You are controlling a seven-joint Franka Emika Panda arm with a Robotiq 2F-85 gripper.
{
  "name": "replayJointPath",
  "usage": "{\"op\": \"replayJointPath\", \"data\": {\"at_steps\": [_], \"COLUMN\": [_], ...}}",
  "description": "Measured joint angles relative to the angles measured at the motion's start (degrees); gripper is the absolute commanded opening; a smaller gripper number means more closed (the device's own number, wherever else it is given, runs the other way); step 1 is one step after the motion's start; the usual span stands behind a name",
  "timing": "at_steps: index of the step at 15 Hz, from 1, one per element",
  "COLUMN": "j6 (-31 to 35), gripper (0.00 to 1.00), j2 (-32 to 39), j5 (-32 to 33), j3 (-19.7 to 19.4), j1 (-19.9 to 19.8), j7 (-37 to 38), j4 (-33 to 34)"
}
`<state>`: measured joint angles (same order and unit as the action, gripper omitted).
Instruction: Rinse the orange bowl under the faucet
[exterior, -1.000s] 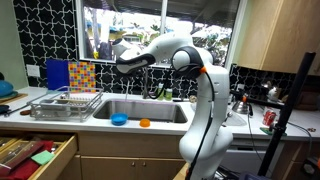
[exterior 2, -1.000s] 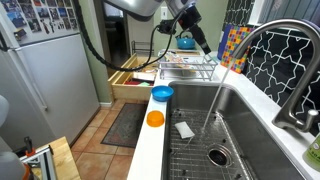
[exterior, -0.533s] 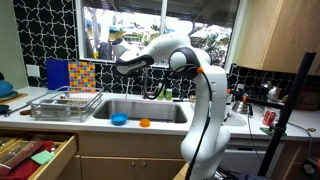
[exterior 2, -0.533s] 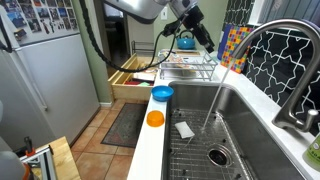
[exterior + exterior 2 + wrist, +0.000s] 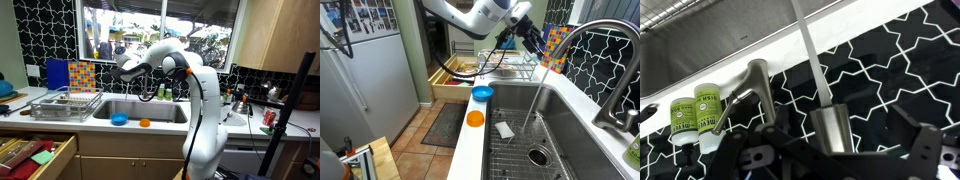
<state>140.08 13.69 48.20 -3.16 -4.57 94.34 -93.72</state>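
The orange bowl [image 5: 144, 123] [image 5: 475, 118] sits on the counter's front edge before the sink, next to a blue bowl [image 5: 119, 120] [image 5: 482, 94]. The silver gooseneck faucet [image 5: 608, 55] arches over the sink and a stream of water runs from it. In the wrist view the faucet's spout end [image 5: 829, 126] lies between my fingers, with the water stream above it in the picture. My gripper [image 5: 133, 68] [image 5: 533, 34] [image 5: 835, 160] is open and empty, high above the sink and far from the orange bowl.
A wire dish rack [image 5: 65, 103] [image 5: 510, 68] stands beside the sink. An open drawer [image 5: 35, 155] [image 5: 450, 80] juts out below the counter. A cloth [image 5: 505, 129] lies in the sink [image 5: 570, 140]. Two green bottles [image 5: 695, 110] stand by the faucet handle [image 5: 753, 82].
My arm has swung its gripper toward the faucet and the tiled wall. The bowls have not moved and the water keeps running.
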Motion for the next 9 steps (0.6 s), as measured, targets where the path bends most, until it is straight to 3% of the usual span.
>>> {"op": "replayJointPath", "data": {"at_steps": [9], "j6": [-4.00], "gripper": [1.00], "j2": [3.17], "j5": [5.68], "j3": [-4.59], "j1": [2.21], "j7": [-0.02], "j4": [4.38]}}
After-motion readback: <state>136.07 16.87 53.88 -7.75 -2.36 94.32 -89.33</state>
